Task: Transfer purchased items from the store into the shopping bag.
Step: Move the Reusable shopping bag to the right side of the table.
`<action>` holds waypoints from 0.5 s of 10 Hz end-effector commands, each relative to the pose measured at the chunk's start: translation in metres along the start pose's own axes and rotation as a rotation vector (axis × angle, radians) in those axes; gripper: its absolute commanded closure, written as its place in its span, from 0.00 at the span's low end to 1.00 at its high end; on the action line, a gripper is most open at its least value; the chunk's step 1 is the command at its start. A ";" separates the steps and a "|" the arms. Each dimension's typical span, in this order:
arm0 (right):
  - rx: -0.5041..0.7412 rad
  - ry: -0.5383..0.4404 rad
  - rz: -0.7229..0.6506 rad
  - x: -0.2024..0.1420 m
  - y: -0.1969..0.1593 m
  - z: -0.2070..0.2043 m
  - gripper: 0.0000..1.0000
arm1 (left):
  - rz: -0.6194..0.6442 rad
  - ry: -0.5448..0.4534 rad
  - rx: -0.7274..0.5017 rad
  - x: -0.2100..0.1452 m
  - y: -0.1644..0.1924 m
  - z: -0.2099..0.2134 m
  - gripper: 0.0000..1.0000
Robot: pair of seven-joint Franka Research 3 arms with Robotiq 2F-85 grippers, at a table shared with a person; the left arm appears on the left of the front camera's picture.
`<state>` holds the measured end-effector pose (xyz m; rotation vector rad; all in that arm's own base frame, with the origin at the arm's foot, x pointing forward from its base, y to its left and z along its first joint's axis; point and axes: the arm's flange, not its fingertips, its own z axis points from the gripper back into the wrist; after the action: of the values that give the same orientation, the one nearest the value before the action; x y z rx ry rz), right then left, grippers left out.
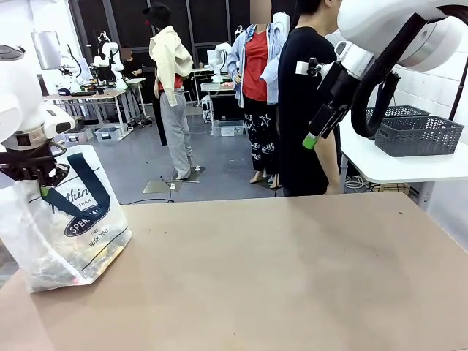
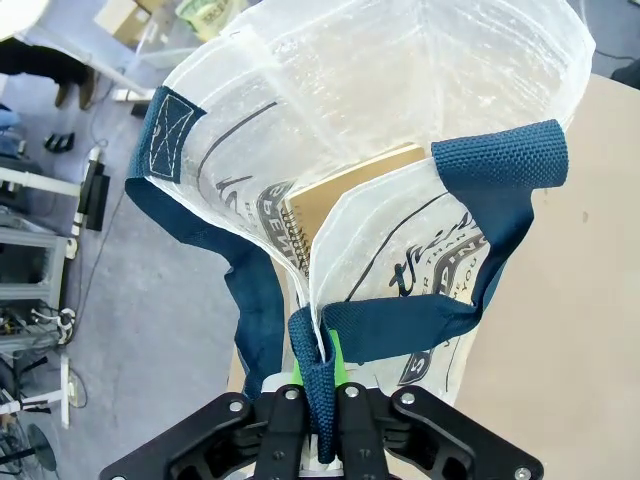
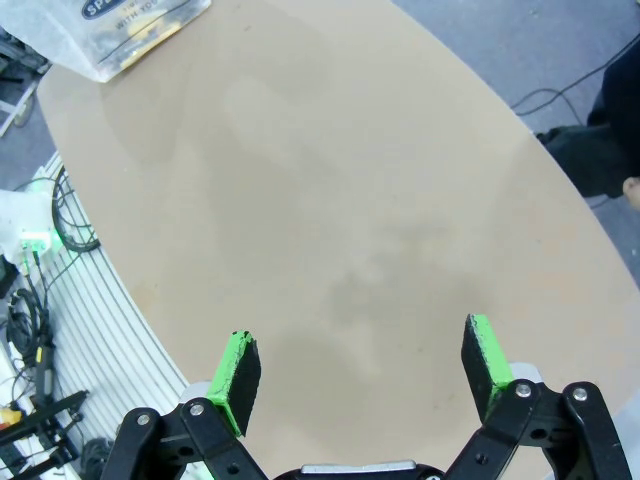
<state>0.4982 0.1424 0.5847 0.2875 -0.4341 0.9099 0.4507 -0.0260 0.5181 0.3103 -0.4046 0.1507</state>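
From the front, the bag stands at the table's left edge, its handle under the left gripper. The left wrist view shows the left gripper clamped on that handle, a brown spiral-bound pad inside the bag. In the right wrist view, the right gripper hangs open and empty above bare table, with the bag well apart.

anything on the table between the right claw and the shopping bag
Nothing visible. The right claw hangs open above bare table, and the shopping bag sits at the table's left edge, its handle pinched in the left claw.
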 end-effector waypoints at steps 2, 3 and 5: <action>-0.016 0.018 -0.011 0.000 0.001 0.000 0.00 | 0.000 0.000 0.000 0.000 0.000 0.000 1.00; -0.016 0.018 -0.011 0.000 0.001 0.000 0.00 | 0.018 0.000 0.003 0.000 0.003 0.002 0.83; -0.016 0.018 -0.011 0.000 0.001 0.000 0.00 | 0.021 -0.004 -0.002 0.000 0.004 0.009 0.44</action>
<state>0.4982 0.1424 0.5847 0.2875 -0.4341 0.9099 0.4493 -0.0258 0.5215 0.3090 -0.4109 0.1548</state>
